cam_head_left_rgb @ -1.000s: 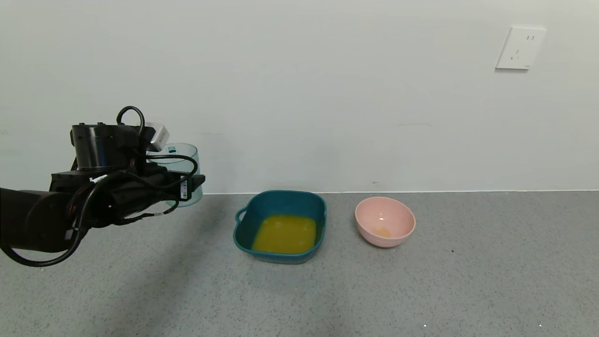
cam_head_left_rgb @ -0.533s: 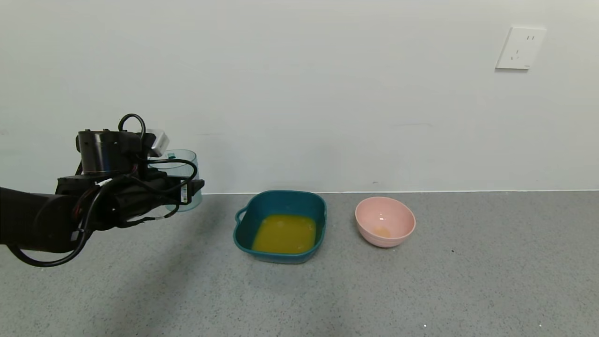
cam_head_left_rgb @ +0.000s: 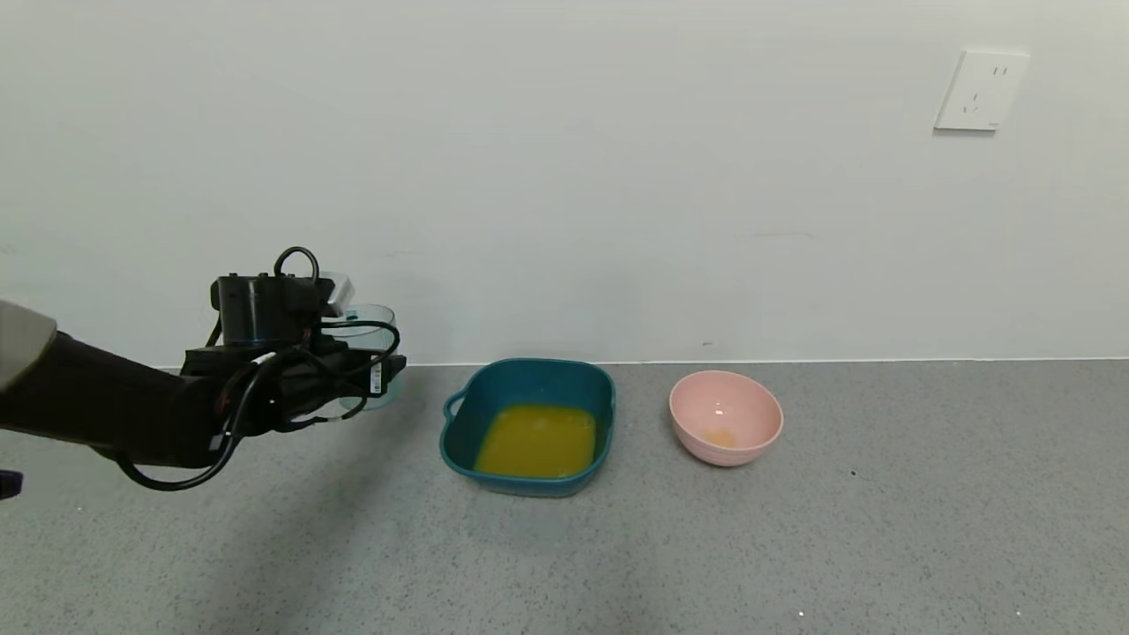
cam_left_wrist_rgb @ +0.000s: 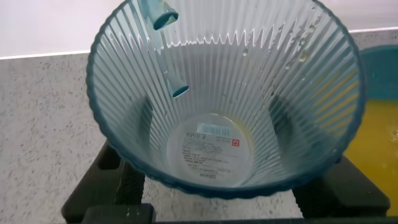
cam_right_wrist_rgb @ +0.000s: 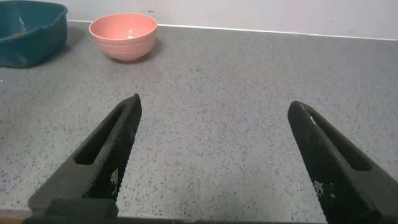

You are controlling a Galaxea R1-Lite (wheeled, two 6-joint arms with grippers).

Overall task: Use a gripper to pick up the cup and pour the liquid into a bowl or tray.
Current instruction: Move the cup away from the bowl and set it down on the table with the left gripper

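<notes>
From the head view we see the left gripper point(cam_head_left_rgb: 375, 375) holding the cup point(cam_head_left_rgb: 375, 357) upright above the desk point(cam_head_left_rgb: 794, 547), left of the tray point(cam_head_left_rgb: 527, 375), which holds the liquid point(cam_head_left_rgb: 536, 441). A pink bowl point(cam_head_left_rgb: 725, 417) on the tray's other side has a small yellowish residue.

In the left wrist view, the fingers point(cam_left_wrist_rgb: 112, 180) clamp the cup point(cam_left_wrist_rgb: 224, 93), empty but for droplets; its base label is unreadable.

In the right wrist view, the right gripper point(cam_right_wrist_rgb: 214, 158) hangs with fingers point(cam_right_wrist_rgb: 106, 152) spread wide, holding nothing.
</notes>
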